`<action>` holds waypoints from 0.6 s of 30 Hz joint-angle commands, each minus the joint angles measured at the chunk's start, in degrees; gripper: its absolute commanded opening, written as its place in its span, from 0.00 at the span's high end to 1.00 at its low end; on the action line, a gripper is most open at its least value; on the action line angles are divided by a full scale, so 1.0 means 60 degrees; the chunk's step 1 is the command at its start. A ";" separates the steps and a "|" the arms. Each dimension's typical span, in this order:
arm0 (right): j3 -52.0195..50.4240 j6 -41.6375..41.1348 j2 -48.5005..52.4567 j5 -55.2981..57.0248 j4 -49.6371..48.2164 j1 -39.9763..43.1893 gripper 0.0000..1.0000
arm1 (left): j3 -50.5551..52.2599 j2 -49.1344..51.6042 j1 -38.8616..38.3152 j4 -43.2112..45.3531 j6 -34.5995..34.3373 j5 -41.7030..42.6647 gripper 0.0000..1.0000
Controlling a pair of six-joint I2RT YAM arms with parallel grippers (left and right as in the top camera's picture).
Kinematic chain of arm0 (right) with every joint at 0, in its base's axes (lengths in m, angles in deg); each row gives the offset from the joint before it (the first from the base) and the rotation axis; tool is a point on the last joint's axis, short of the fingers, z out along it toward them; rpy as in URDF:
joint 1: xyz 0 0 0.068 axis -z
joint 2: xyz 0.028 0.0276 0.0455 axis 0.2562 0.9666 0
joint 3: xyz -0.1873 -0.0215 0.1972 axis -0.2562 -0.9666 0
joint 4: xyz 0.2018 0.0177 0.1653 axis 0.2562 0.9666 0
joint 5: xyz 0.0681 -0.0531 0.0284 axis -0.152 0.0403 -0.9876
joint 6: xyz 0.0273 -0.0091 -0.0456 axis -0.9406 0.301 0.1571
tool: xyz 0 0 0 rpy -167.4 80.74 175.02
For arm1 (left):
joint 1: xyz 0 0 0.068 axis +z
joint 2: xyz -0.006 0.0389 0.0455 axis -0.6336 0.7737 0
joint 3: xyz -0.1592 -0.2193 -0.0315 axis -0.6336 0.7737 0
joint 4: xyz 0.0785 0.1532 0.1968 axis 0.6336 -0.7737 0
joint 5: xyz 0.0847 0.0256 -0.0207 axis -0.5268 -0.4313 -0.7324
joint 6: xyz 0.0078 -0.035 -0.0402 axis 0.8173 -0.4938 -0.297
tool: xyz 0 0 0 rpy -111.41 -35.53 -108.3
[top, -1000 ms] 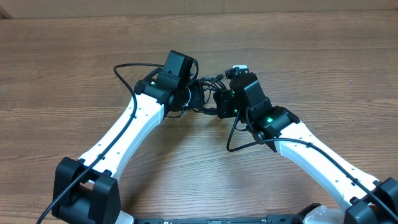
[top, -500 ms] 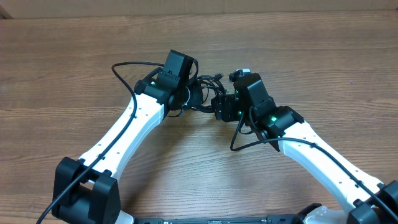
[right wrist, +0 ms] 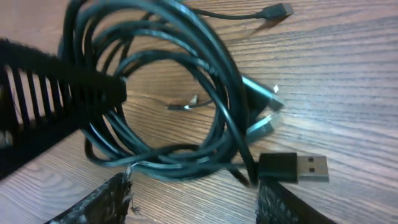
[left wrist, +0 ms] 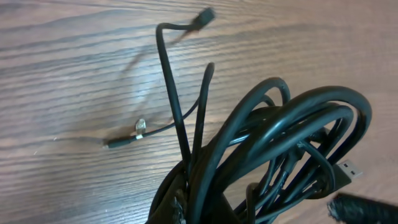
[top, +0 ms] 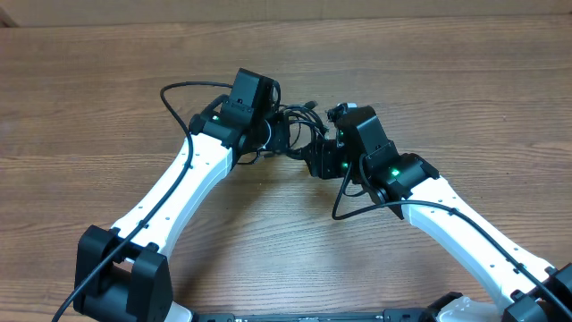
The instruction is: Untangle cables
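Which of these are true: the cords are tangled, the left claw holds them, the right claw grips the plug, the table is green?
1. The thin black cables are wound into one tangled bundle. True.
2. The left gripper is shut on that bundle. True.
3. The right gripper is clamped on the black cable end with the flat silver USB plug. False: its jaws stand open around the lower part of the bundle, and the plug lies free beside one finger.
4. The table is covered in green cloth. False: it is bare brown wood grain.
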 commanded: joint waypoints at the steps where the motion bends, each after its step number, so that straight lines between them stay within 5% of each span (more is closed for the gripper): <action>1: 0.0175 -0.1162 0.0087 -0.0011 -0.0076 0.0251 0.39 | 0.0011 0.0036 0.0018 0.0106 0.1002 0.0630 0.96; 3: 0.0175 -0.2124 0.0095 0.0029 0.0033 0.0423 0.38 | 0.0011 0.0036 0.0018 0.0138 0.1002 0.0627 0.96; 5: 0.0175 -0.3002 0.0098 0.0022 0.0131 0.0688 0.25 | 0.0011 0.0036 0.0018 0.0157 0.0998 0.0623 0.96; 8: 0.0178 -0.3220 0.0098 -0.0095 0.0127 0.0976 0.17 | 0.0011 0.0040 0.0018 0.0157 0.0911 0.0583 0.96; 10: 0.0178 -0.3217 0.0098 -0.0619 0.0127 0.1158 0.00 | 0.0011 0.0036 0.0018 0.0157 0.0470 0.0565 0.96; 18: 0.0175 -0.5005 0.0102 -0.2058 0.0204 0.1384 0.00 | 0.0011 0.0040 0.0018 0.0149 -0.3045 0.0193 0.96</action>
